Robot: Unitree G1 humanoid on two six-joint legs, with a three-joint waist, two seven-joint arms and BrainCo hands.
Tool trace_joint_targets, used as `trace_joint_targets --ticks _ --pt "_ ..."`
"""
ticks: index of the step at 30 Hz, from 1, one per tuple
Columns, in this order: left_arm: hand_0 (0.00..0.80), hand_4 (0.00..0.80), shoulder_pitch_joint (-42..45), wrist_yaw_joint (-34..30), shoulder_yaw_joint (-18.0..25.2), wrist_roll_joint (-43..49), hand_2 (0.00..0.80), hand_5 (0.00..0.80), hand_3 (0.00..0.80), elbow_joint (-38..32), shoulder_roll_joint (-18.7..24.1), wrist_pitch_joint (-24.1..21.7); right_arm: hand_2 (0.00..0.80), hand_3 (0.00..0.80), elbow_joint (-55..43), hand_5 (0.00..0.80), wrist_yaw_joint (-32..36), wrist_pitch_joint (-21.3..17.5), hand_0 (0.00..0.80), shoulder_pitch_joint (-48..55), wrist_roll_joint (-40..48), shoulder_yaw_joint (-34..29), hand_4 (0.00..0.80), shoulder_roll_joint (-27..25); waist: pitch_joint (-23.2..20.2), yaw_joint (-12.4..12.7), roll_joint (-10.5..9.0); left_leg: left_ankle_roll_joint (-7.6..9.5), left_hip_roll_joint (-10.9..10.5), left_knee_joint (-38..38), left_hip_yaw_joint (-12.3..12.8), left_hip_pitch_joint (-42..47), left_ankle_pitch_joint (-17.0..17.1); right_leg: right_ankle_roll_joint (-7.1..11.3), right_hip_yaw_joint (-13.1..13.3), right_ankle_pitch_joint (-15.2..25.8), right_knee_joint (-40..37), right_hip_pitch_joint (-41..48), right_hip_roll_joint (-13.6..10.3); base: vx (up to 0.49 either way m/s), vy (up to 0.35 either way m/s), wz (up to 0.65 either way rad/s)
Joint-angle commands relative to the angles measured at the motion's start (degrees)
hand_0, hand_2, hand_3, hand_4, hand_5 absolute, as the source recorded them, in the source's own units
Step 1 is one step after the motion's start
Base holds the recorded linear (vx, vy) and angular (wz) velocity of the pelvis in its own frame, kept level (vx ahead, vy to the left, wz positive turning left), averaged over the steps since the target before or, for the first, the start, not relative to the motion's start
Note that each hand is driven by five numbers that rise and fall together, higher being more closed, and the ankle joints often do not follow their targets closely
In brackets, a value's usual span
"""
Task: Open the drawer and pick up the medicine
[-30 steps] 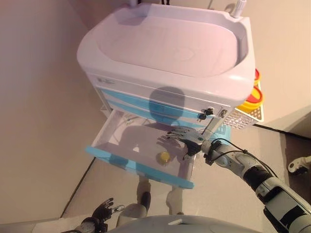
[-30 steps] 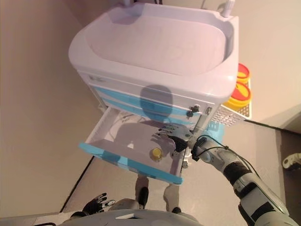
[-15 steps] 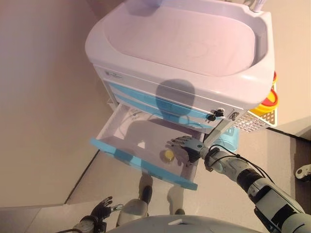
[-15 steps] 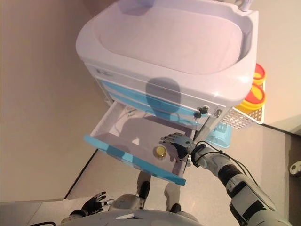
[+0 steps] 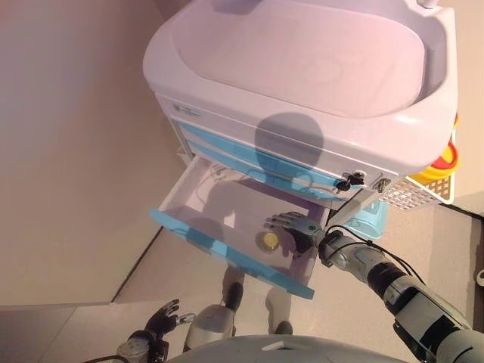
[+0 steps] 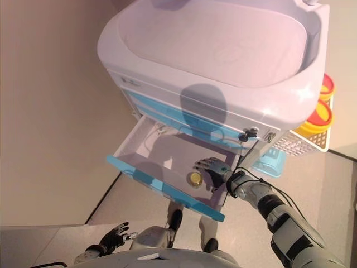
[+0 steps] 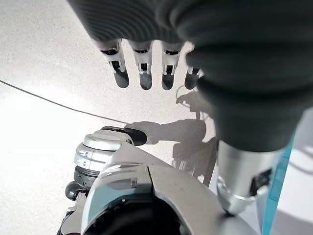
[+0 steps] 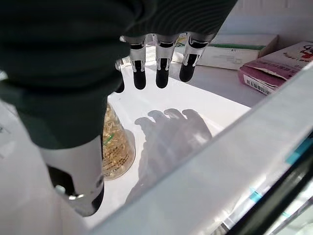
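Observation:
A white medical cart [image 5: 302, 68] has its lowest blue-fronted drawer [image 5: 227, 253] pulled out. Inside, near the right end, stands a small medicine bottle [image 5: 269, 240] with a yellow cap; in the right wrist view it is a clear bottle [image 8: 116, 147] of yellowish capsules. My right hand [image 5: 296, 229] hovers open inside the drawer just right of the bottle, fingers [image 8: 159, 68] straight, thumb [image 8: 80, 181] beside the bottle, not closed on it. My left hand [image 5: 159, 321] hangs low by my side, open, holding nothing [image 7: 142, 68].
A white-green box [image 8: 234, 49] and a pink box [image 8: 274, 66] lie at the back of the drawer. A white wire basket [image 5: 423, 193] with yellow, red-lidded containers [image 6: 318, 114] hangs on the cart's right side. A wall runs close along the left.
The camera has shifted, so the cart sits further right. My right hand has dropped lower into the drawer, closer to the bottle. Left hand unchanged.

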Motion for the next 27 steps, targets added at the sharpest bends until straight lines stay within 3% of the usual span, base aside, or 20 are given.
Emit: trace_joint_targets --ticks 1,27 --pt "0.0 0.0 -1.31 -1.03 -3.94 1.13 0.0 0.0 0.0 1.16 0.17 -2.03 0.0 0.0 -1.43 0.0 -2.13 -0.34 0.0 -3.35 1.92 0.94 0.0 1.36 -0.09 0.74 0.38 1.47 -3.7 0.85 0.8 -0.36 -5.53 1.92 2.05 2.61 5.35 -7.29 -1.87 0.005 0.04 0.03" --pt "0.0 0.0 -0.9 -1.35 -5.41 1.13 0.0 0.0 0.0 0.64 0.24 -3.33 0.0 0.0 -0.21 0.0 -3.11 -2.74 0.0 -4.59 -0.26 2.58 0.0 2.75 0.68 2.21 0.67 1.91 -4.32 0.98 -0.37 -0.65 -5.35 2.21 0.83 2.23 6.61 -7.54 -2.51 0.015 0.01 0.03"
